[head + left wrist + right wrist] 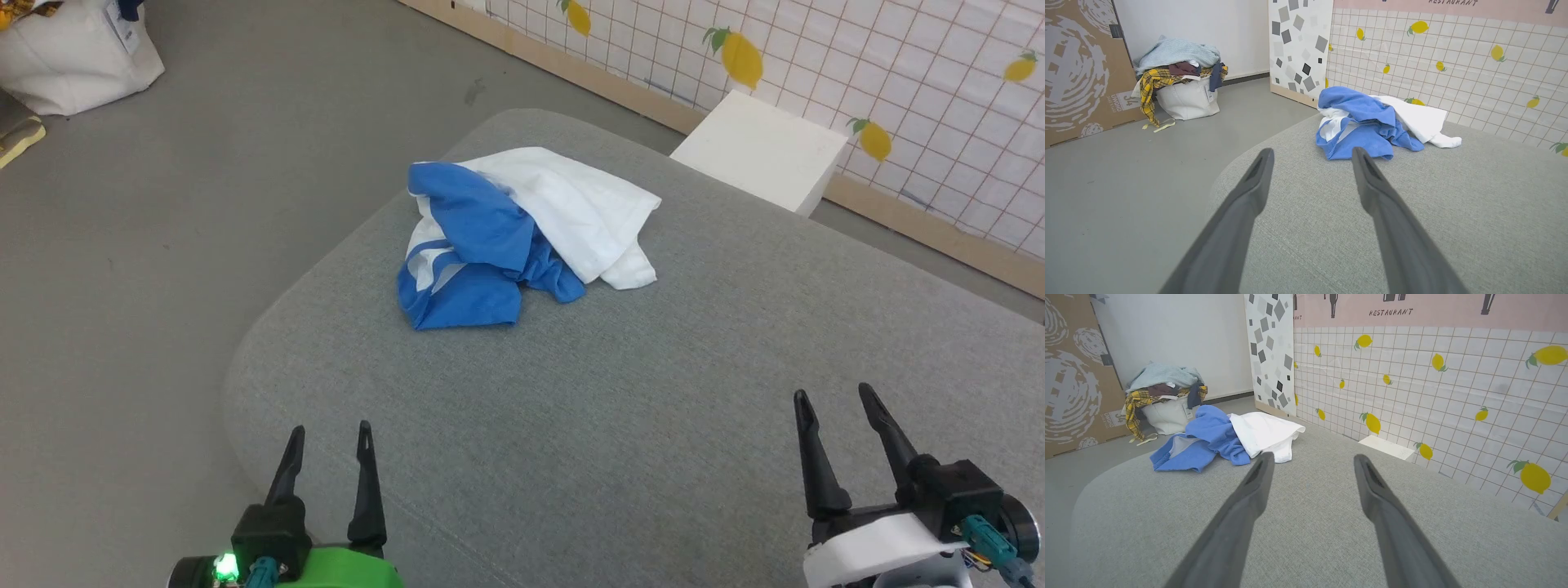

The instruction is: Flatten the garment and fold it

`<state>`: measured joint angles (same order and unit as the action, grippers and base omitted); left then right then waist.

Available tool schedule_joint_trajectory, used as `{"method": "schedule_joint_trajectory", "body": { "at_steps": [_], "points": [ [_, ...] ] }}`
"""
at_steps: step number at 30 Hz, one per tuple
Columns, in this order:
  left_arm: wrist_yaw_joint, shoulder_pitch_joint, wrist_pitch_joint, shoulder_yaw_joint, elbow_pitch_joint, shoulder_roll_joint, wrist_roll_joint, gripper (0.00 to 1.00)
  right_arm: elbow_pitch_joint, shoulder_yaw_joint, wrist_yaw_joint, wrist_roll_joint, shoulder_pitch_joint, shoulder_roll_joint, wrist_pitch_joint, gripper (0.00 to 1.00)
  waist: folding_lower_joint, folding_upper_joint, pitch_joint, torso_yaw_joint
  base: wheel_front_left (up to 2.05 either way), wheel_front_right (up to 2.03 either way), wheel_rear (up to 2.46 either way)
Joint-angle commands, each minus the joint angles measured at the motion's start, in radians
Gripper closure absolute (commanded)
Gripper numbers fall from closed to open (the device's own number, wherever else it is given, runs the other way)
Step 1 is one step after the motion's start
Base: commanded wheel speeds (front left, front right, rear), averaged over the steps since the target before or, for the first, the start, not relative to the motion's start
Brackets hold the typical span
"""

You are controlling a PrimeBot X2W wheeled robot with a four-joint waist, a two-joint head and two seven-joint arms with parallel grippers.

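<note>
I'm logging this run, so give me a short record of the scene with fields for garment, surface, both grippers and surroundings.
garment: blue and white, crumpled in a heap, not yet flattened
surface: grey padded top, garment lying on its far part
left gripper: open, empty, apart from the garment
right gripper: open, empty, apart from the garment
surroundings: white bag heaped with clothes on the floor; lemon-patterned wall

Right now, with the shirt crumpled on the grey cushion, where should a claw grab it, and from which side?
Probably the white corner of the garment poking out toward the robot's right, flat on the cushion. It is a thin free edge clear of the blue bunch, so the open right claw could slide in low from the right and pinch it.
</note>
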<state>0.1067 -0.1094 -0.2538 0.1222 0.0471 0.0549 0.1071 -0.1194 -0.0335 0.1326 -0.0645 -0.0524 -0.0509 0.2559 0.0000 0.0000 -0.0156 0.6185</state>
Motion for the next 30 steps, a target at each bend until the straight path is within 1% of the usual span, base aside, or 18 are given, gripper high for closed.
{"method": "schedule_joint_trajectory", "body": {
  "at_steps": [1, 8, 13, 15, 17, 18, 23, 26, 28, 30],
  "points": [
    [0.008, -0.017, -0.008, 0.003, 0.001, -0.005, 0.008, 0.0, -0.003, -0.003, -0.002, -0.005, -0.006, 0.001, 0.006, 0.0, 0.0, 0.0, 0.0, -0.001, 0.0, 0.0, 0.0],
    [0.011, -0.012, -0.008, 0.003, -0.003, -0.005, 0.011, 0.0, -0.002, -0.006, -0.002, -0.004, -0.004, 0.001, 0.006, 0.0, 0.0, 0.0, 0.007, -0.003, 0.0, 0.0, 0.0],
    [0.02, 0.04, -0.008, 0.0, -0.042, -0.005, 0.062, 0.0, 0.011, -0.014, -0.002, 0.007, 0.003, 0.001, 0.004, 0.0, 0.0, 0.0, 0.035, -0.004, 0.0, 0.0, 0.0],
    [0.007, 0.082, -0.008, 0.003, -0.053, -0.001, 0.062, 0.0, 0.022, -0.018, -0.002, 0.015, 0.008, 0.001, -0.001, 0.0, 0.0, 0.0, 0.051, -0.007, 0.0, 0.0, 0.0],
    [-0.012, 0.137, 0.003, 0.01, -0.058, 0.015, 0.057, 0.0, 0.035, -0.021, -0.002, 0.024, 0.013, 0.001, -0.009, 0.0, 0.0, 0.0, 0.07, -0.012, 0.0, 0.0, 0.0],
    [-0.021, 0.167, 0.017, 0.013, -0.063, 0.023, 0.056, 0.0, 0.043, -0.023, -0.002, 0.028, 0.016, 0.001, -0.014, 0.0, 0.0, 0.0, 0.079, -0.014, 0.0, 0.0, 0.0],
    [-0.092, 0.369, 0.155, 0.036, -0.092, 0.062, 0.075, 0.0, 0.107, -0.037, -0.002, 0.066, 0.033, 0.001, -0.049, 0.0, 0.0, 0.0, 0.155, -0.033, 0.0, 0.0, 0.0],
    [-0.108, 0.491, 0.23, 0.033, -0.1, 0.073, 0.088, 0.0, 0.157, -0.039, -0.002, 0.096, 0.046, 0.001, -0.074, 0.0, 0.0, 0.0, 0.211, -0.051, 0.0, 0.0, 0.0],
    [-0.116, 0.58, 0.273, 0.025, -0.087, 0.076, 0.103, 0.0, 0.193, -0.042, -0.002, 0.11, 0.055, -0.005, -0.091, 0.0, 0.0, 0.0, 0.252, -0.063, 0.0, 0.0, 0.0],
    [-0.126, 0.666, 0.316, 0.02, -0.06, 0.09, 0.107, 0.0, 0.231, -0.042, -0.002, 0.115, 0.064, -0.02, -0.108, 0.0, 0.0, 0.0, 0.294, -0.079, 0.0, 0.0, 0.0]
  ]
}}
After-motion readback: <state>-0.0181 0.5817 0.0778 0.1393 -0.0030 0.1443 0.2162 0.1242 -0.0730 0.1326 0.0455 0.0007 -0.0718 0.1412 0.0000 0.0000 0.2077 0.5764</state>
